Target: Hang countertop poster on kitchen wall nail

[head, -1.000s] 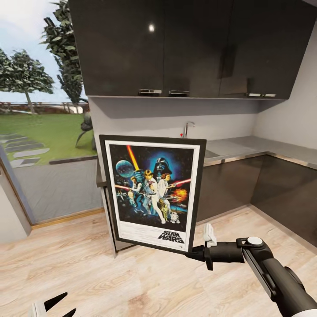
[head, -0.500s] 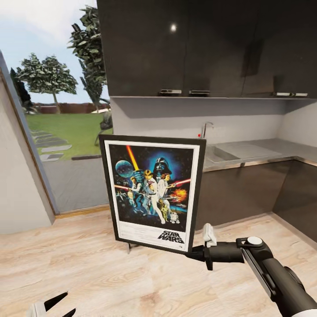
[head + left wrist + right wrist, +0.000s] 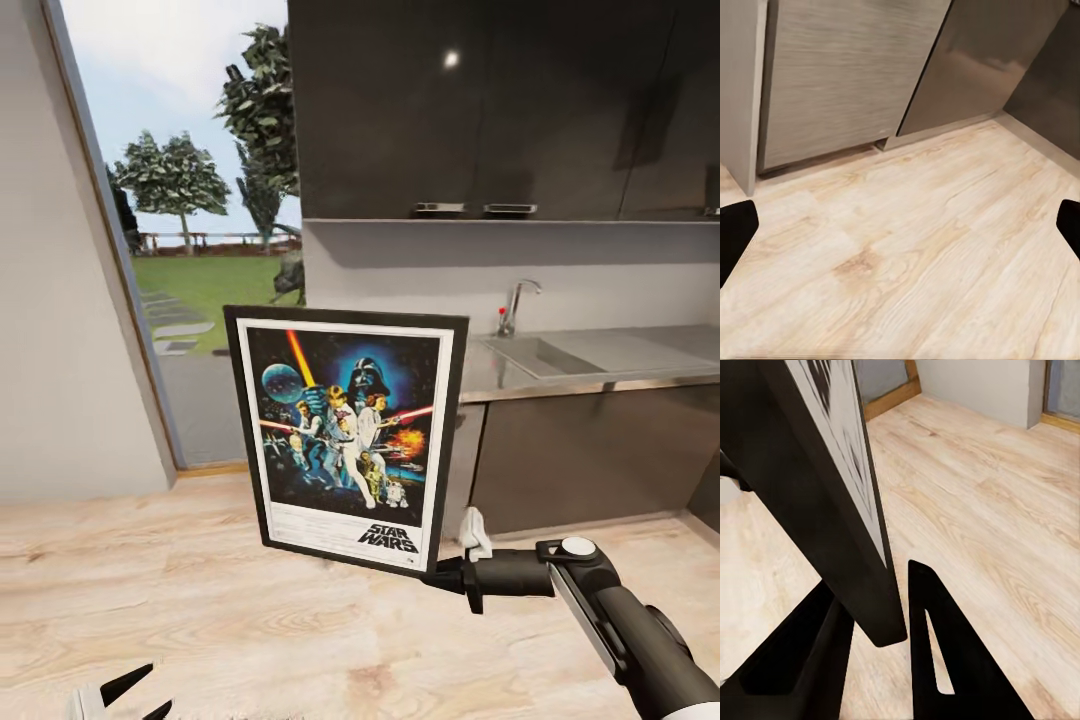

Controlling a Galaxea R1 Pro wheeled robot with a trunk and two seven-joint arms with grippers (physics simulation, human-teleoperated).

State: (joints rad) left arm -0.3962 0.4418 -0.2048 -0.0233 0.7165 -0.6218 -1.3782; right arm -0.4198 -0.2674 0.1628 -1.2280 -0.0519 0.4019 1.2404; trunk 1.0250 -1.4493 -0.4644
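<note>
Background has slid rightward across the head view since a second ago, so the camera has turned left with the robot: the sink now sits further right and a plain grey wall has come in at the left, while the poster [image 3: 346,440] and the right arm keep the same place in the picture.

That poster hangs in the air in front of the robot, upright with a slight tilt, clear of the kitchen countertop [image 3: 600,365] and above the wooden floor [image 3: 250,620]. The right gripper [image 3: 445,572] pinches its lower corner; in the right wrist view both dark fingers [image 3: 945,660] flank the frame's edge. The left gripper [image 3: 120,695] is low at the picture's edge, fingers spread and holding nothing.

No nail is visible on the grey wall [image 3: 60,300]; it may be too small to tell. Carrying looks to be the step in hand. A corner pinch gives little hold against swinging, so turning slowly, keeping the frame clear of the cabinets [image 3: 590,450] and the window frame [image 3: 120,260], seems wise until a nail is found.
</note>
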